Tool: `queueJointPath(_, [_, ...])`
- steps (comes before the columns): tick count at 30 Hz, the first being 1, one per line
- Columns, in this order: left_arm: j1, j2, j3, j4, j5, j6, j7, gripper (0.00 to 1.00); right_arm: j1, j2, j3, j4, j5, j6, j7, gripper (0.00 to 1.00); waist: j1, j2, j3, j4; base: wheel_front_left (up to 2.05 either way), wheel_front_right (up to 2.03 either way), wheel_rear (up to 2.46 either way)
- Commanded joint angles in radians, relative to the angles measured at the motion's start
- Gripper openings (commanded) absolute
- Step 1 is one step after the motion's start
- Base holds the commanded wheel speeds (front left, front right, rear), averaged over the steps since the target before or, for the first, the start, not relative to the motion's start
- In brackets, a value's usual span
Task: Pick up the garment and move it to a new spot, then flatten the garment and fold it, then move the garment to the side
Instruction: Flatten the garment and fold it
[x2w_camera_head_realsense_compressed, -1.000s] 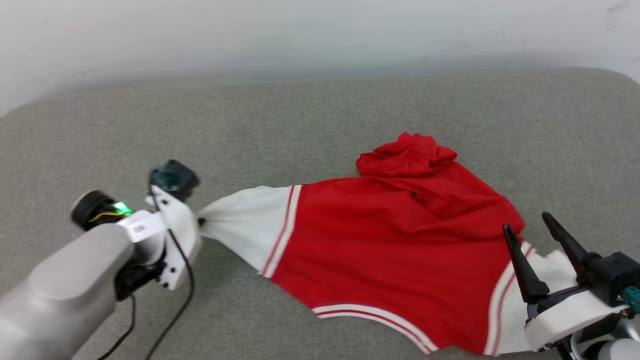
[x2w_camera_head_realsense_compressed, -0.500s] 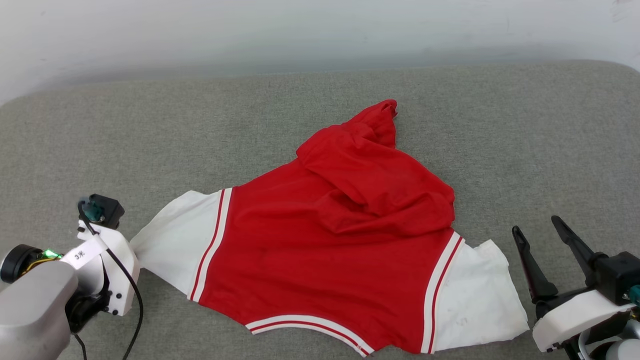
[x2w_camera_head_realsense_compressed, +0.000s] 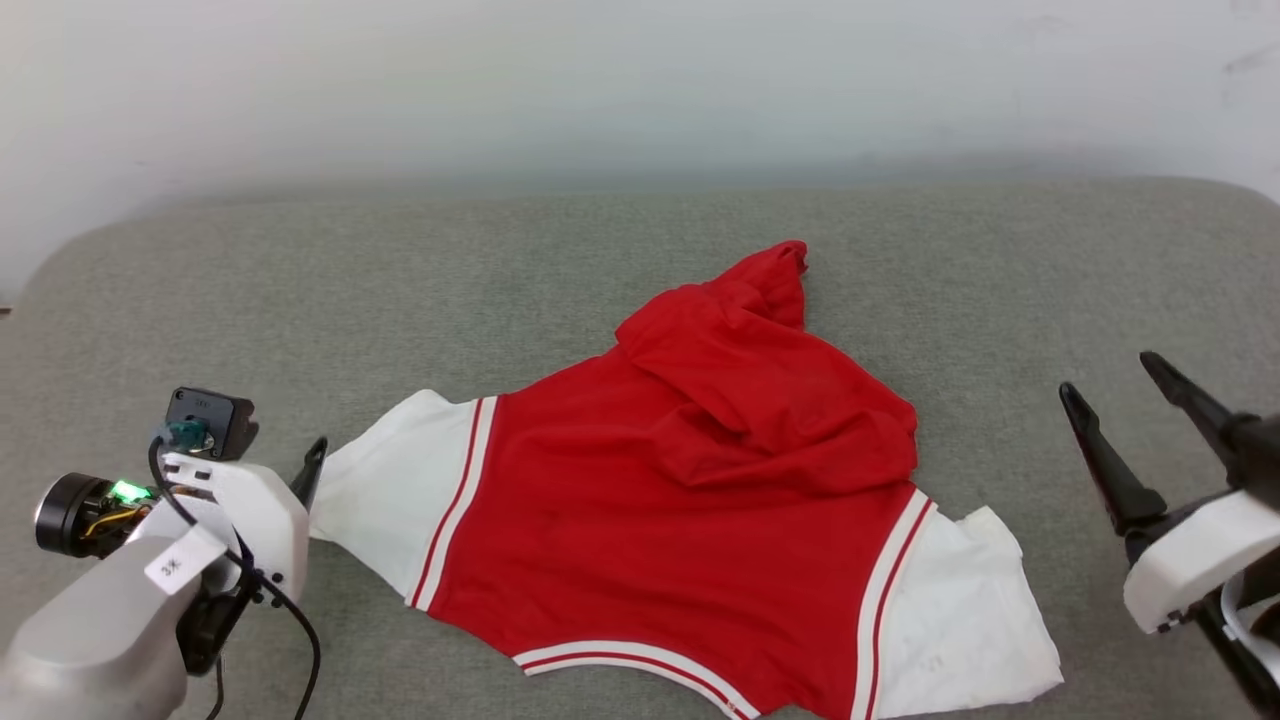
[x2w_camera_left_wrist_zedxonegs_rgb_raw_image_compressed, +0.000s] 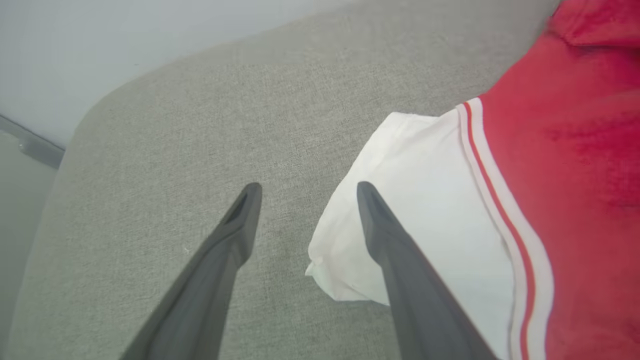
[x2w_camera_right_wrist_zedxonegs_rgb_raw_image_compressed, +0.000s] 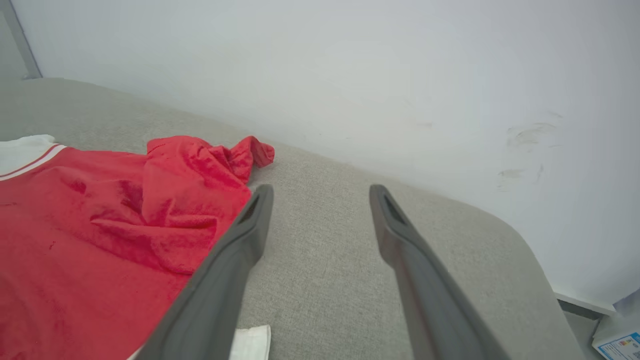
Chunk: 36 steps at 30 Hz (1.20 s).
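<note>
My left gripper sits low at my near left, its two dark fingers spread apart with nothing between them. One finger crosses the edge of the white sleeve; whether it touches I cannot tell. My right gripper hangs at my near right, fingers also spread and empty, apart from the cloth. Between them the red jersey shirt with white short sleeves and red-and-white striped trim lies on the grey woven fabric cushion, its far part bunched in folds. Beyond stands a pale plain wall.
</note>
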Motion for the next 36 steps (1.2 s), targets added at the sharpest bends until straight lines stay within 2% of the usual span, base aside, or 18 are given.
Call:
queueJointPath(1, [0.026, -0.006, 0.013, -0.016, 0.007, 0.026, -0.053, 1.00, -0.033, -0.035, 0.025, -0.014, 0.024, -0.001, 0.039, 1.00, 0.0001, 0.0000, -0.013, 0.017, 0.00, 0.00, 0.00])
queueJointPath(6, [0.065, -0.007, 0.051, -0.088, 0.028, 0.107, -0.145, 1.00, -0.107, -0.143, 0.133, -0.044, 0.110, -0.001, 0.209, 1.00, 0.0001, 0.0000, -0.024, 0.048, 0.00, 0.00, 0.00])
queueJointPath(10, [0.105, -0.009, 0.098, -0.183, 0.071, 0.193, -0.165, 1.00, -0.163, -0.219, 0.234, -0.046, 0.218, -0.001, 0.374, 1.00, 0.0001, 0.0000, -0.025, 0.074, 0.00, 0.00, 0.00])
queueJointPath(13, [0.146, -0.011, 0.172, -0.296, 0.142, 0.261, -0.167, 1.00, -0.199, -0.262, 0.307, -0.033, 0.297, -0.001, 0.491, 1.00, 0.0001, 0.0000, -0.019, 0.097, 0.00, 0.00, 0.00])
queueJointPath(17, [0.229, -0.025, 0.271, -0.436, 0.251, 0.337, -0.167, 1.00, -0.245, -0.281, 0.367, 0.014, 0.376, -0.001, 0.601, 1.00, 0.0001, 0.0000, -0.004, 0.128, 0.00, 0.00, 0.00])
queueJointPath(21, [0.318, -0.062, 0.367, -0.547, 0.348, 0.381, -0.167, 1.00, -0.293, -0.267, 0.405, 0.091, 0.409, -0.001, 0.655, 1.00, 0.0001, 0.0000, 0.022, 0.160, 0.00, 0.00, 0.00])
queueJointPath(25, [0.386, -0.117, 0.435, -0.624, 0.426, 0.387, -0.166, 1.00, -0.342, -0.247, 0.428, 0.189, 0.417, -0.001, 0.673, 1.00, 0.0001, 0.0000, 0.057, 0.190, 0.00, 0.00, 0.00])
queueJointPath(32, [0.447, -0.222, 0.528, -0.658, 0.526, 0.338, -0.166, 1.00, -0.412, -0.207, 0.495, 0.358, 0.436, -0.001, 0.614, 1.00, 0.0001, 0.0000, 0.121, 0.230, 0.00, 0.00, 0.00])
queueJointPath(36, [0.461, -0.259, 0.571, -0.666, 0.563, 0.316, -0.166, 1.00, -0.426, -0.188, 0.548, 0.414, 0.444, -0.001, 0.593, 1.00, 0.0001, 0.0000, 0.140, 0.237, 0.00, 0.00, 0.00])
